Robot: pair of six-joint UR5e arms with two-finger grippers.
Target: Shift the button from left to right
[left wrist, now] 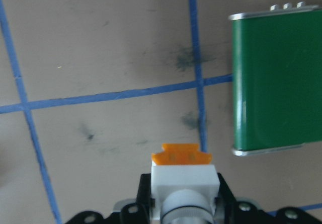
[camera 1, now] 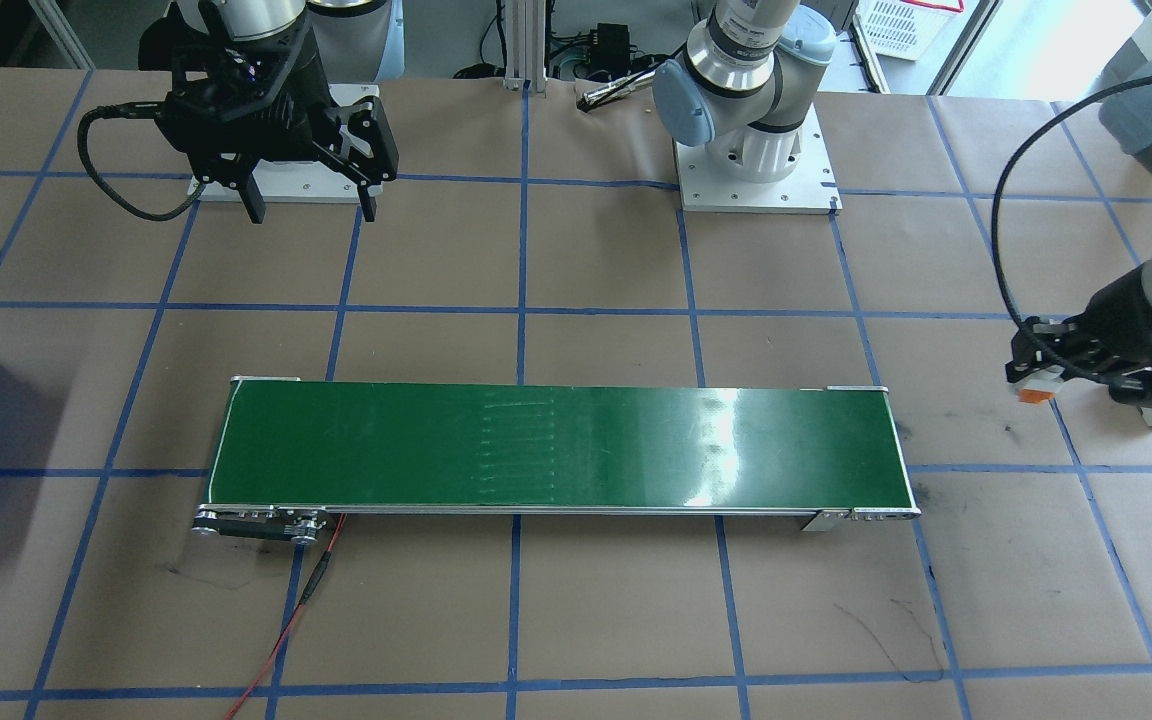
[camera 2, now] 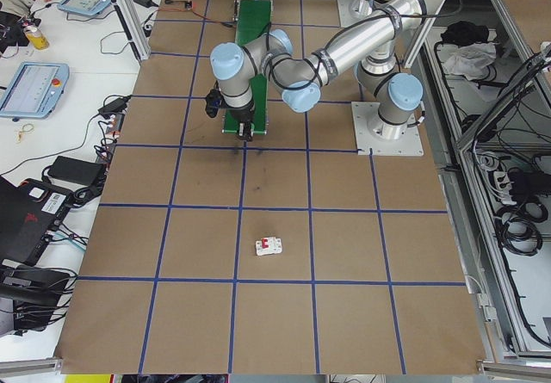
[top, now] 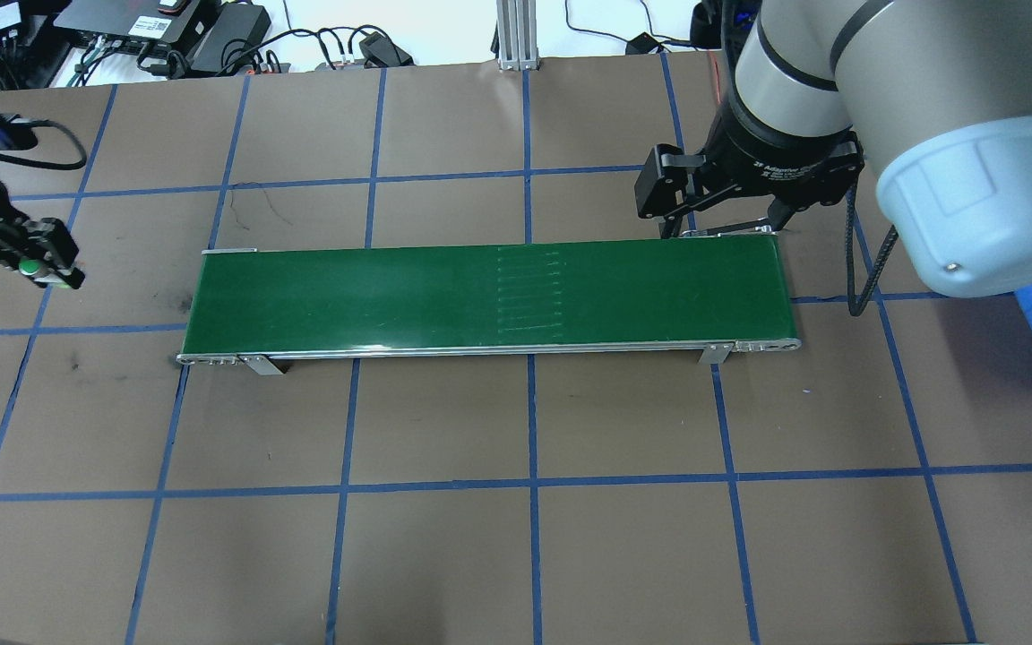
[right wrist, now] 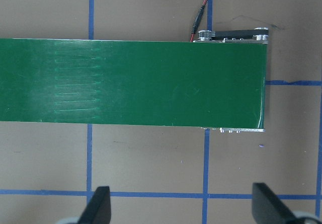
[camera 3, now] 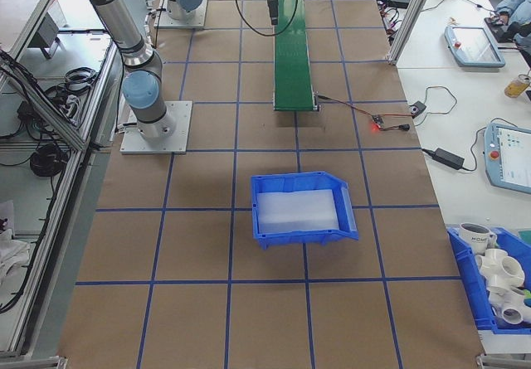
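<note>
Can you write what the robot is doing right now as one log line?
left gripper: holds button, off conveyor's left end | right gripper: jaws open, empty, above conveyor's right end

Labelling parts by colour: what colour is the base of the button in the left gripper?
Orange; the button base shows best in the left wrist view.

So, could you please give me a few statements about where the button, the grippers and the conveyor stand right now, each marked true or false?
1. The left gripper holds the button. True.
2. The button lies on the green conveyor belt. False: it is in the left gripper, off the belt's end.
3. The right gripper is open with nothing between its fingers. True.
4. The blue bin holds the button. False: no button shows in it.
5. A white circuit breaker with a red lever lies on the table. True.
</note>
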